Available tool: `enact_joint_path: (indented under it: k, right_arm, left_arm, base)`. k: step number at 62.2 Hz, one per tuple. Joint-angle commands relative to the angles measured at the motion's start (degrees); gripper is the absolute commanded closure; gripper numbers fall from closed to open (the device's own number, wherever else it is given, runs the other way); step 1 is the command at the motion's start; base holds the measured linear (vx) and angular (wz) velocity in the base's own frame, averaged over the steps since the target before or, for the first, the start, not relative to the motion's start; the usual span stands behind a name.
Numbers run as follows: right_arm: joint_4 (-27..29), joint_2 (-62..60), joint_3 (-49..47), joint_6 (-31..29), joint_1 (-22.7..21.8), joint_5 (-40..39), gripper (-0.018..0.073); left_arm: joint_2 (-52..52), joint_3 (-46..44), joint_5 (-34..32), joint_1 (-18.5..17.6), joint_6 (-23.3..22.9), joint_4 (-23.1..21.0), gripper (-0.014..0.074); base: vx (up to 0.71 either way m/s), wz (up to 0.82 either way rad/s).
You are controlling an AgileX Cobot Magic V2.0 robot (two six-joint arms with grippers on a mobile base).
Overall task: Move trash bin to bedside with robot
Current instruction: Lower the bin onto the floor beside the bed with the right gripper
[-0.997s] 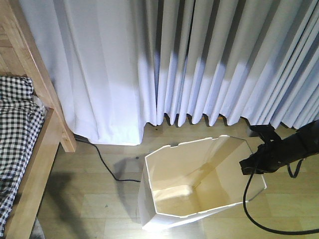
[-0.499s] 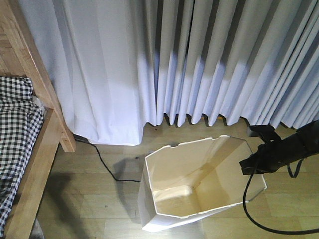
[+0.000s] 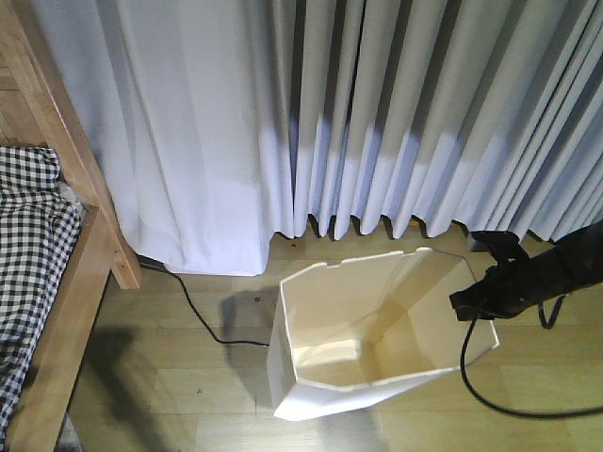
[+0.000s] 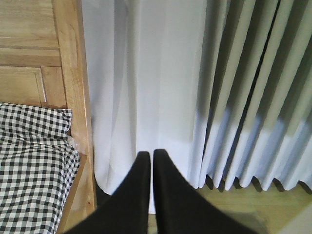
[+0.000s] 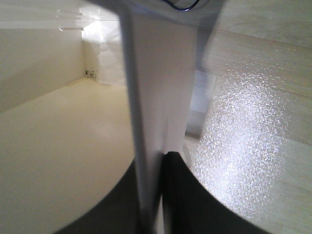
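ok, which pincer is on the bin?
The right pincer, clamped over the rim of the trash bin; the left pincer is shut on nothing, facing the curtain.

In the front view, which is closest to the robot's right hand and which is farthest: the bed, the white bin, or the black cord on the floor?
1. The trash bin: the right hand is clamped on its right rim, so they touch.
2. The black cord: on the floor just left of the bin.
3. The bed: at the far left edge.

White trash bin (image 3: 316, 403), cream inside; black-and-white checked bedding (image 3: 28, 254); light wooden bed frame (image 3: 89, 273); black right gripper (image 3: 464, 306); white curtain (image 3: 188, 141)
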Motion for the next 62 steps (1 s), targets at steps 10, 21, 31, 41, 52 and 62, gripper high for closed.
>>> enact_joint_path:
  k: [10, 21, 31, 41, 52, 62]
  right_arm:
    - [3.5, 4.5, -9.6, 4.3, -0.2, 7.1, 0.0562]
    - [2.4, 10.4, -15.3, 4.9, -0.2, 7.1, 0.0561]
    - [2.4, 15.3, -20.9, 7.0, -0.2, 7.1, 0.0554]
    - [2.4, 19.8, -26.3, 7.4, 0.0, 7.4, 0.055]
    - [-1.1, 24.6, -31.5, 11.0, 1.8, 6.9, 0.0545]
    - [-8.6, 28.1, -36.1, 20.5, 3.2, 5.3, 0.054]
  left_arm:
    - [-0.8, 0.7, -4.0, 0.0, -0.3, -0.2, 0.0602]
    - [-0.8, 0.7, -4.0, 0.0, -0.3, -0.2, 0.0602]
    - [-0.8, 0.7, -4.0, 0.0, -0.3, -0.2, 0.0602]
    - [-0.8, 0.7, -4.0, 0.0, -0.3, -0.2, 0.0602]
    - [-0.8, 0.7, -4.0, 0.0, -0.3, -0.2, 0.0602]
    - [-0.8, 0.7, -4.0, 0.0, -0.3, -0.2, 0.0602]
  base:
    - [0.0, 0.0]
    - [0.0, 0.0]
    - [0.0, 0.0]
    - [0.0, 0.0]
    - [0.0, 0.0]
    - [0.0, 0.0]
